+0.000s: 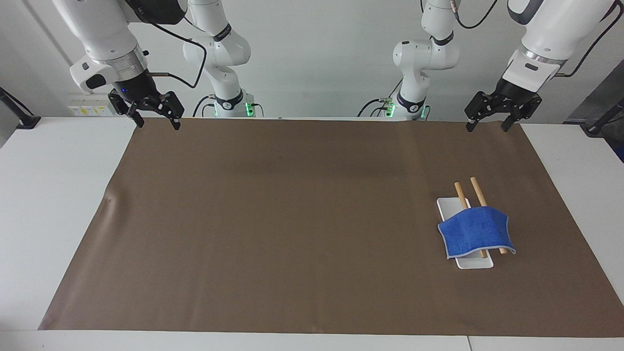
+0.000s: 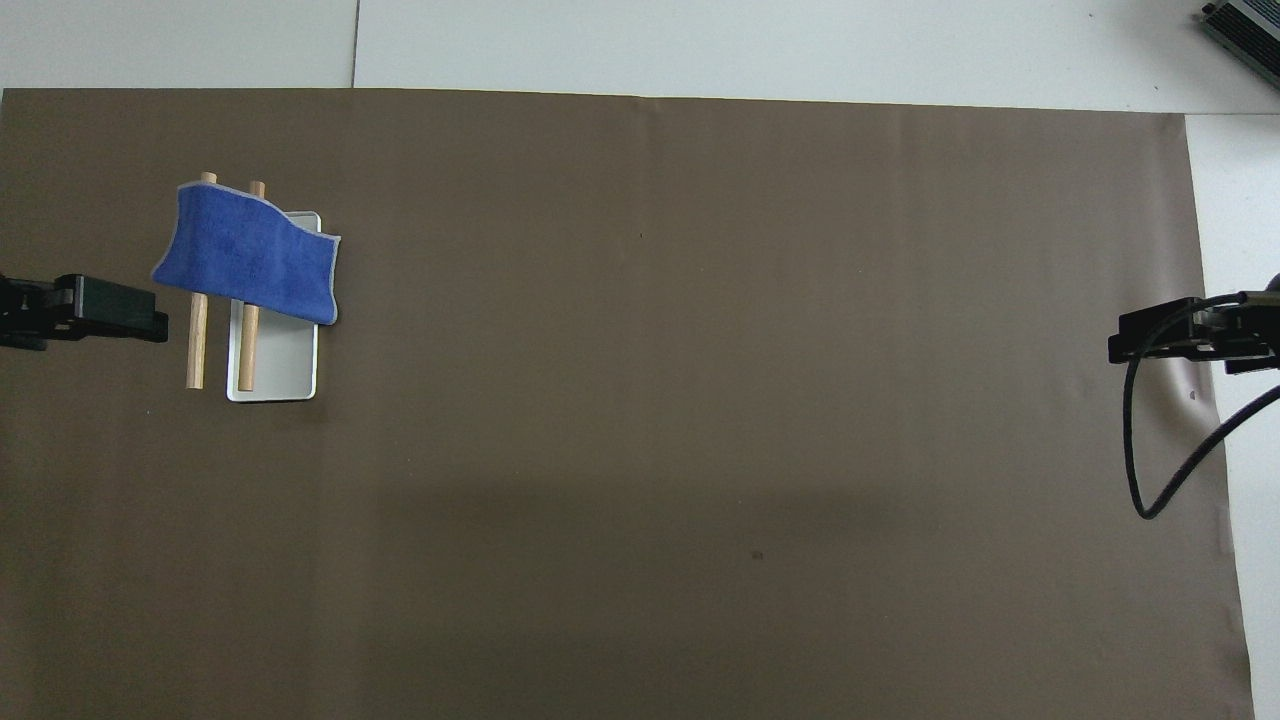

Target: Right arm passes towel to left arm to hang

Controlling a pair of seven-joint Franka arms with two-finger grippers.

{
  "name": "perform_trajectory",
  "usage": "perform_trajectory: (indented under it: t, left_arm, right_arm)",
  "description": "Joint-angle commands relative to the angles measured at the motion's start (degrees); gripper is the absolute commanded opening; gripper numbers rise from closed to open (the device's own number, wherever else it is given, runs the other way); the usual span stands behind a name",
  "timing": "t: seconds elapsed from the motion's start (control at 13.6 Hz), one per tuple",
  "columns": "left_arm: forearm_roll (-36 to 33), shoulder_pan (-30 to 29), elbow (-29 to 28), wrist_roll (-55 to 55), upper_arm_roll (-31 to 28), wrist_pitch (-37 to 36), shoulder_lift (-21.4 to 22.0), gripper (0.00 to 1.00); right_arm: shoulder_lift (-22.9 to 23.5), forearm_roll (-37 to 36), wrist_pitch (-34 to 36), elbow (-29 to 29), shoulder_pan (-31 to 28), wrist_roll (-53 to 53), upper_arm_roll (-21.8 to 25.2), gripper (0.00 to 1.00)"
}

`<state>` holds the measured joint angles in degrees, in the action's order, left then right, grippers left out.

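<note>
The blue towel (image 1: 475, 232) with pale edging hangs draped over the two wooden rods of the white rack (image 1: 474, 262), toward the left arm's end of the table; it also shows in the overhead view (image 2: 248, 254). My left gripper (image 1: 489, 126) is open and empty, raised over the left arm's end of the mat, beside the rack; its tip shows in the overhead view (image 2: 115, 308). My right gripper (image 1: 157, 122) is open and empty, raised over the mat's edge at the right arm's end; it also shows in the overhead view (image 2: 1165, 334).
A brown mat (image 1: 292, 224) covers most of the white table (image 1: 44, 195). The rack's rods (image 2: 196, 340) stick out toward the robots from under the towel. A black cable (image 2: 1150, 460) loops from the right wrist.
</note>
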<state>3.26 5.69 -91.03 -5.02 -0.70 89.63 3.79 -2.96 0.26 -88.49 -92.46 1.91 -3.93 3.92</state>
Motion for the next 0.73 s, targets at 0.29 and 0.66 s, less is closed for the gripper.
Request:
perform_trajectory:
  t: [0.29, 0.66]
  left_arm:
    - [-3.08, -0.24, 0.95, 6.31, 0.61, -2.71, -0.71, 1.0]
    - [-3.09, -0.41, 0.33, 7.13, 0.52, -2.27, -0.54, 1.0]
  right_arm:
    - [-0.38, -0.88, 0.07, -0.35, -0.24, -0.81, -0.41, 1.0]
    - [-0.38, -1.05, -0.02, -0.35, -0.24, -0.81, -0.41, 1.0]
